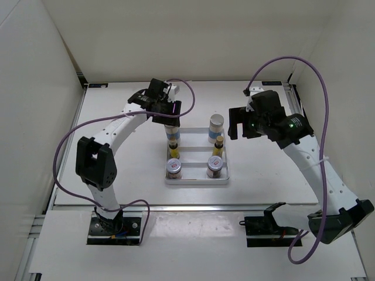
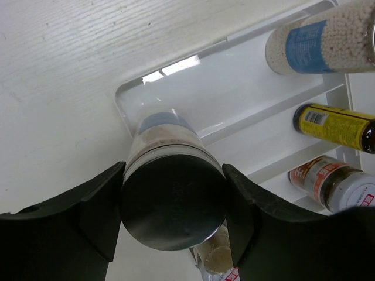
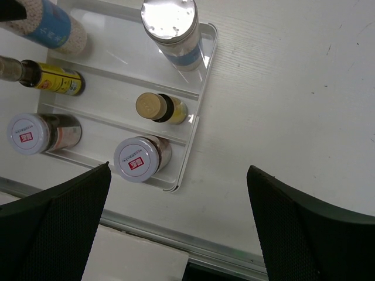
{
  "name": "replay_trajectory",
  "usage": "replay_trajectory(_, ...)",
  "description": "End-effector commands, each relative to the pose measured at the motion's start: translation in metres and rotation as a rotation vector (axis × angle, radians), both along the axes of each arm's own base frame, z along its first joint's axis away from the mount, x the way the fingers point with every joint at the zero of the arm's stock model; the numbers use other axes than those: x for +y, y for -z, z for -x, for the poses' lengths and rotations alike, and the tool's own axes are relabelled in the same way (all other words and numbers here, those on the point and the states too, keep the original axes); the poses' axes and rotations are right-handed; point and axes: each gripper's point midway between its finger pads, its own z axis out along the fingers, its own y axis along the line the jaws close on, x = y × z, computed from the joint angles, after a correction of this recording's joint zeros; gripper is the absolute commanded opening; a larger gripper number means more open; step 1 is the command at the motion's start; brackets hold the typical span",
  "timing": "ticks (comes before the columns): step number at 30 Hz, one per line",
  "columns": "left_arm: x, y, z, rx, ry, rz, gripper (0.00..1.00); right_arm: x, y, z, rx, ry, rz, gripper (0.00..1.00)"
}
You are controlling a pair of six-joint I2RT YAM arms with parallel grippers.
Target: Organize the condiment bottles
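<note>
The white tray (image 1: 196, 181) has three rows, and all six bottles stand up inside it. The left gripper (image 2: 174, 202) is over the far left corner of the tray. Its two black fingers (image 2: 94, 216) press on the grey cap of the held white bottle (image 2: 161, 132), one finger on each side. That bottle is in the far row at the left end. I cannot tell if its bottom touches the tray. The other white bottle (image 3: 173, 29) is in the far row at the right end. The left yellow bottle (image 3: 55, 79) and the right yellow bottle (image 3: 161, 108) are in the middle row. The left jar (image 3: 35, 133) and the right jar (image 3: 136, 158) are in the near row. The right gripper (image 3: 179, 234) hangs over the table (image 3: 293, 88), to the right of the tray. Its jaws are wide apart and hold nothing.
</note>
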Motion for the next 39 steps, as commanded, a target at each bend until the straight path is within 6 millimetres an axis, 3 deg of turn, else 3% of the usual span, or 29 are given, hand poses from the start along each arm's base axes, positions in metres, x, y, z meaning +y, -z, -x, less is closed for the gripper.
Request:
replay_trajectory(1, -0.005, -0.015, -0.008, -0.062, 0.017, 0.028, 0.47, -0.003, -0.007, 0.007, -0.022, -0.004, -0.013, 1.0)
replay_trajectory(4, -0.006, -0.007, -0.011, -0.051, 0.017, 0.023, 0.53, -0.003, -0.007, 0.007, -0.022, -0.004, -0.013, 1.0)
replay_trajectory(10, -0.011, -0.001, -0.02, -0.05, 0.017, 0.022, 0.77, -0.003, -0.003, 0.008, -0.014, -0.004, -0.009, 1.0)
replay_trajectory(14, -0.009, -0.022, -0.031, -0.103, -0.005, 0.017, 1.0, -0.007, -0.002, 0.008, -0.011, 0.018, 0.003, 1.0)
replay_trajectory(15, -0.008, -0.029, -0.033, -0.111, -0.024, 0.018, 1.0, -0.009, -0.002, 0.007, -0.015, 0.027, 0.01, 1.0)
replay_trajectory(16, 0.0, -0.046, -0.03, -0.131, -0.045, 0.001, 1.0, -0.011, 0.002, 0.006, -0.002, 0.045, 0.022, 1.0)
replay_trajectory(17, 0.0, -0.08, -0.035, -0.197, -0.058, 0.021, 1.0, -0.012, -0.002, 0.004, -0.015, 0.054, 0.024, 1.0)
replay_trajectory(18, 0.004, -0.099, -0.035, -0.231, -0.071, 0.026, 1.0, -0.017, 0.001, 0.003, -0.005, 0.074, 0.054, 1.0)
replay_trajectory(20, 0.02, -0.16, -0.028, -0.368, -0.105, 0.037, 1.0, -0.023, 0.007, 0.005, 0.028, 0.099, 0.086, 1.0)
replay_trajectory(21, 0.031, -0.176, -0.024, -0.414, -0.143, 0.026, 1.0, -0.023, 0.007, 0.005, 0.029, 0.099, 0.086, 1.0)
replay_trajectory(22, 0.044, -0.212, -0.007, -0.498, -0.162, 0.047, 1.0, -0.024, 0.008, 0.006, 0.036, 0.098, 0.091, 1.0)
replay_trajectory(25, 0.075, -0.244, 0.022, -0.613, -0.191, 0.012, 1.0, -0.025, 0.016, 0.008, 0.054, 0.098, 0.102, 1.0)
replay_trajectory(26, 0.092, -0.269, 0.048, -0.694, -0.206, 0.027, 1.0, -0.025, 0.016, 0.008, 0.052, 0.09, 0.109, 1.0)
replay_trajectory(27, 0.105, -0.246, 0.054, -0.682, -0.218, -0.041, 1.0, -0.028, 0.01, 0.007, 0.031, 0.101, 0.109, 1.0)
replay_trajectory(28, 0.114, -0.248, 0.061, -0.723, -0.24, -0.041, 1.0, -0.031, 0.008, 0.01, 0.027, 0.107, 0.115, 1.0)
replay_trajectory(29, 0.137, -0.26, 0.084, -0.785, -0.298, -0.033, 1.0, -0.033, 0.005, 0.011, 0.016, 0.12, 0.108, 1.0)
replay_trajectory(30, 0.146, -0.225, 0.088, -0.738, -0.31, -0.077, 1.0, -0.038, -0.005, 0.015, -0.023, 0.133, 0.096, 1.0)
replay_trajectory(31, 0.15, -0.216, 0.097, -0.74, -0.311, -0.075, 1.0, -0.045, -0.015, 0.012, -0.068, 0.164, 0.09, 1.0)
replay_trajectory(32, 0.164, -0.22, 0.117, -0.783, -0.341, -0.059, 1.0, -0.044, -0.022, 0.011, -0.108, 0.167, 0.064, 1.0)
replay_trajectory(33, 0.167, -0.211, 0.122, -0.793, -0.344, -0.053, 1.0, -0.047, -0.032, 0.015, -0.15, 0.169, 0.036, 1.0)
replay_trajectory(34, 0.169, -0.173, 0.125, -0.747, -0.326, -0.093, 1.0, -0.047, -0.033, 0.016, -0.166, 0.17, 0.025, 1.0)
replay_trajectory(36, 0.182, -0.163, 0.142, -0.78, -0.381, -0.072, 1.0, -0.043, -0.042, 0.018, -0.214, 0.134, -0.013, 1.0)
replay_trajectory(37, 0.183, -0.143, 0.146, -0.753, -0.382, -0.079, 1.0, -0.041, -0.038, 0.019, -0.203, 0.118, -0.007, 1.0)
replay_trajectory(39, 0.189, -0.141, 0.16, -0.783, -0.4, -0.041, 1.0, -0.044, -0.039, 0.023, -0.221, 0.113, -0.01, 1.0)
